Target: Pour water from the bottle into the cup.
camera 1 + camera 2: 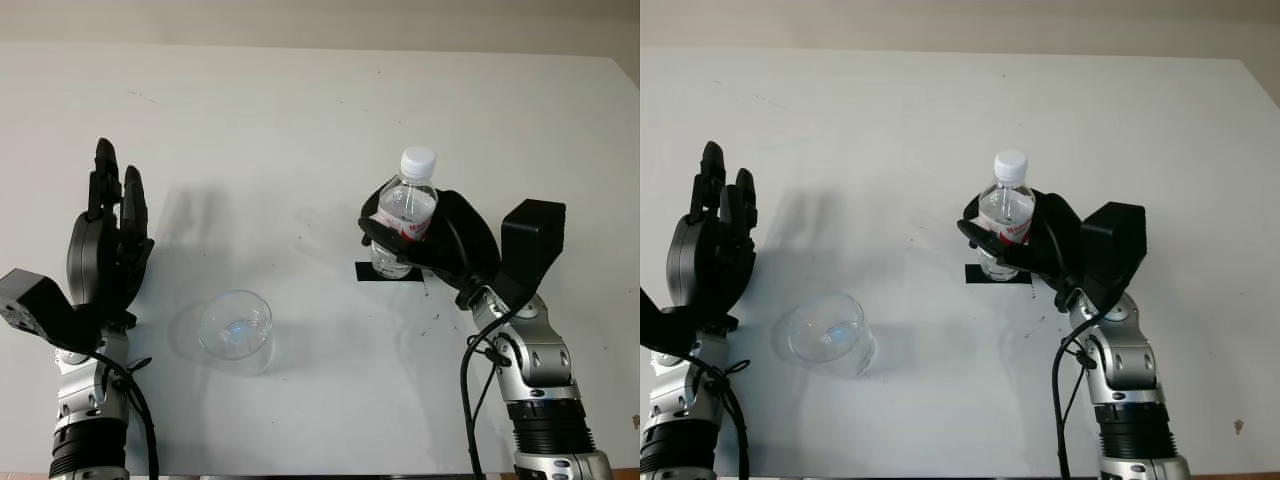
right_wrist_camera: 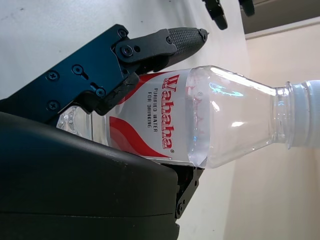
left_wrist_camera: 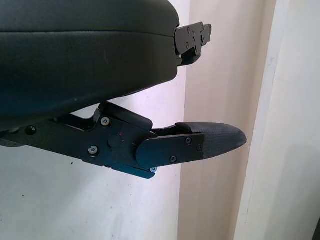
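From my left eye, my right hand (image 1: 425,245) is wrapped around the water bottle (image 1: 405,215), fingers (image 1: 385,235) curled across its red-and-white label. The bottle stands upright on the white worktop (image 1: 300,120), white cap (image 1: 418,160) still on, its base over a strip of black tape (image 1: 385,273). The clear plastic cup (image 1: 236,328) sits upright toward my near left, well apart from the bottle. My left hand (image 1: 108,240) is just beside the cup's outer side, open and holding nothing.

My right eye repeats the layout from a slightly shifted place: bottle (image 1: 1005,215) in my right hand, cup (image 1: 827,333) near my left hand (image 1: 710,245), with bare worktop between cup and bottle.

My left wrist camera adds the black shell of that hand and one finger (image 3: 200,145) reaching out over pale surface, touching nothing.

My right wrist camera gives what the eyes cannot: the label (image 2: 150,120) reads "Wahaha purified water for drinking", a ribbed fingertip (image 2: 185,37) presses the bottle's side opposite my palm shell, and the clear shoulder and capped neck (image 2: 300,112) stick out past my grip. The water level inside I cannot tell.
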You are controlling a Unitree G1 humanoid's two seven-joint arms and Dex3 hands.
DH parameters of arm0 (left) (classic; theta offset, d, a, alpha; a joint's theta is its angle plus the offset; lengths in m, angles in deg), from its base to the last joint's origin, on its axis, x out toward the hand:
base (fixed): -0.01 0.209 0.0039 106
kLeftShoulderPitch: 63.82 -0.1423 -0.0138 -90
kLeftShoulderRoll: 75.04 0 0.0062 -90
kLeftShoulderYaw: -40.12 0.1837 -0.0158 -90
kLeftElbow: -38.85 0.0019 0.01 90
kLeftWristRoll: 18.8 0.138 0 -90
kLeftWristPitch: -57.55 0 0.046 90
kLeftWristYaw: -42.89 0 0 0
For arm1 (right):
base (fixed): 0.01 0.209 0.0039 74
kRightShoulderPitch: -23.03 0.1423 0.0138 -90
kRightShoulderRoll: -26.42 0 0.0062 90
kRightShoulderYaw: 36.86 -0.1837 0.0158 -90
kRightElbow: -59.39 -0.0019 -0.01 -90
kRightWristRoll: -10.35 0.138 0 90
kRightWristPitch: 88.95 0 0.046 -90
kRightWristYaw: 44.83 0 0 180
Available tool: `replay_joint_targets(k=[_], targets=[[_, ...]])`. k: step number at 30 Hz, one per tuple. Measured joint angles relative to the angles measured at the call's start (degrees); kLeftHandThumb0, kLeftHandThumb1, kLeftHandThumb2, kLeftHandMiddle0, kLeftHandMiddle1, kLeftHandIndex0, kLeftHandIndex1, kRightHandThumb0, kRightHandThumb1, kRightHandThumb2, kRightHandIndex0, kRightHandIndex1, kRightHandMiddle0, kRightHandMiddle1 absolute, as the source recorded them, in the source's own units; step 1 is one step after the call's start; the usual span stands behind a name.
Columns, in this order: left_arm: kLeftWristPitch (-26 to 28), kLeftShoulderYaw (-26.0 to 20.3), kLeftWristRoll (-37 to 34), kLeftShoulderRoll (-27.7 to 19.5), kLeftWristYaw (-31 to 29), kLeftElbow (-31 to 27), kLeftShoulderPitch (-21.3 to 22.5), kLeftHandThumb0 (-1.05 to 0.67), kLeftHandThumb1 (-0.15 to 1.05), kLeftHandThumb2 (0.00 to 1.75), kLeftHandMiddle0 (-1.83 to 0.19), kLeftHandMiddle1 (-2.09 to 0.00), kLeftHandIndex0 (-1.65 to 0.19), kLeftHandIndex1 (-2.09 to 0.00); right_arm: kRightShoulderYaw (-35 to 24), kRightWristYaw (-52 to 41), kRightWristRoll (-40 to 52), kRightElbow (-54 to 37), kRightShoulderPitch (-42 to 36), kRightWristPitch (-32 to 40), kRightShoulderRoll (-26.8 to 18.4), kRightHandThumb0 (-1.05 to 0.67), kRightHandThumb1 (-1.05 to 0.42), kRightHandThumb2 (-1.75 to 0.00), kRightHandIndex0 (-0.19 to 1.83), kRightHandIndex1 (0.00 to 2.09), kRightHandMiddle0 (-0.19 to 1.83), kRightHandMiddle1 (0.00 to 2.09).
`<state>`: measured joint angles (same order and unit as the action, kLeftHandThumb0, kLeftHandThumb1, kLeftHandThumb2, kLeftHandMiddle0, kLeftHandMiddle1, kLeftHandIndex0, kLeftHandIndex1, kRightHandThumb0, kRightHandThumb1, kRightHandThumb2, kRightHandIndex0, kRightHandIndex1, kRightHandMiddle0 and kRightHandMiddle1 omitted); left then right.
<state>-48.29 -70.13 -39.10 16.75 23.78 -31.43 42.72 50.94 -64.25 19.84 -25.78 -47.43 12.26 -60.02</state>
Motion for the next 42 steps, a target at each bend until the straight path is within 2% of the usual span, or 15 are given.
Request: replay_joint_targets(k=[4, 12, 17, 22, 24, 26, 28, 30, 32, 34, 42], targets=[[0.0, 0.0, 0.0, -0.1, -0.3, 0.1, 0.0, -0.72, 1.05, 0.51, 0.19, -0.05, 0.19, -0.01, 0.1, -1.8, -0.2, 0.3, -0.5, -1.4, -0.2, -0.47, -1.05, -0.40, 1.06, 2.09, 0.73, 2.09], [0.0, 0.0, 0.0, -0.4, -0.5, 0.2, 0.0, -0.72, 1.05, 0.51, 0.19, -0.04, 0.19, -0.01, 0.3, -5.3, -0.4, 2.4, -1.8, -7.4, -0.9, -0.52, -1.05, -0.19, 0.50, 2.09, 0.23, 2.09], [0.0, 0.0, 0.0, -0.7, -0.6, 0.5, 0.0, -0.72, 1.05, 0.51, 0.19, -0.05, 0.19, -0.01, 0.3, -4.7, -0.5, 2.9, -2.7, -9.1, -0.6, -0.52, -1.05, -0.17, 0.33, 2.09, 0.07, 2.08], [0.0, -0.1, -0.1, -0.8, -0.6, 0.8, 0.0, -0.72, 1.05, 0.50, 0.19, -0.04, 0.19, -0.01, 0.2, -3.2, 0.0, 2.9, -3.9, -8.8, 0.5, -0.54, -1.05, -0.09, 0.10, 2.06, -0.01, 1.90], [0.0, -0.1, -0.2, -0.9, -0.8, 0.9, 0.0, -0.72, 1.05, 0.50, 0.19, -0.03, 0.19, 0.00, 0.1, -3.0, 0.2, 3.0, -4.5, -8.9, 0.8, -0.53, -1.03, -0.07, -0.02, 1.91, -0.06, 1.77], [0.0, -0.1, -0.2, -0.9, -0.9, 0.9, 0.0, -0.72, 1.05, 0.50, 0.19, -0.03, 0.19, 0.00, 0.0, -3.2, 0.3, 4.2, -4.9, -9.5, 0.9, -0.54, -1.01, -0.05, -0.08, 1.46, -0.09, 1.43], [0.0, -0.2, -0.2, -0.9, -0.9, 0.9, 0.0, -0.72, 1.05, 0.50, 0.19, -0.03, 0.19, 0.00, 0.0, -3.8, 0.1, 4.9, -5.4, -10.8, 0.8, -0.60, -0.99, -0.05, -0.03, 0.76, -0.06, 0.84], [0.0, -0.1, -0.2, -0.9, -1.0, 0.9, 0.0, -0.72, 1.05, 0.50, 0.19, -0.03, 0.19, 0.00, 0.1, -4.9, -0.7, 5.9, -5.4, -12.9, 0.0, -0.67, -0.97, -0.05, -0.04, 0.23, -0.05, 0.33], [0.0, -0.2, -0.2, -0.9, -1.0, 0.9, 0.0, -0.72, 1.05, 0.50, 0.19, -0.03, 0.19, 0.00, 0.3, -6.4, -1.7, 7.7, -5.3, -16.1, -0.9, -0.75, -0.96, -0.05, -0.12, 0.08, -0.11, 0.16], [0.0, -0.2, -0.2, -0.9, -1.1, 0.9, 0.0, -0.72, 1.05, 0.50, 0.19, -0.02, 0.19, 0.00, 0.5, -7.5, -2.5, 9.7, -4.9, -19.0, -1.7, -0.81, -0.94, -0.05, -0.17, 0.02, -0.16, 0.08], [0.0, -0.1, -0.2, -0.9, -0.9, 0.9, 0.0, -0.72, 1.05, 0.51, 0.19, -0.04, 0.19, -0.01, 0.4, -8.8, -2.6, 14.0, -4.1, -24.5, -2.2, -0.83, -0.93, -0.05, -0.19, 0.00, -0.19, 0.00]])
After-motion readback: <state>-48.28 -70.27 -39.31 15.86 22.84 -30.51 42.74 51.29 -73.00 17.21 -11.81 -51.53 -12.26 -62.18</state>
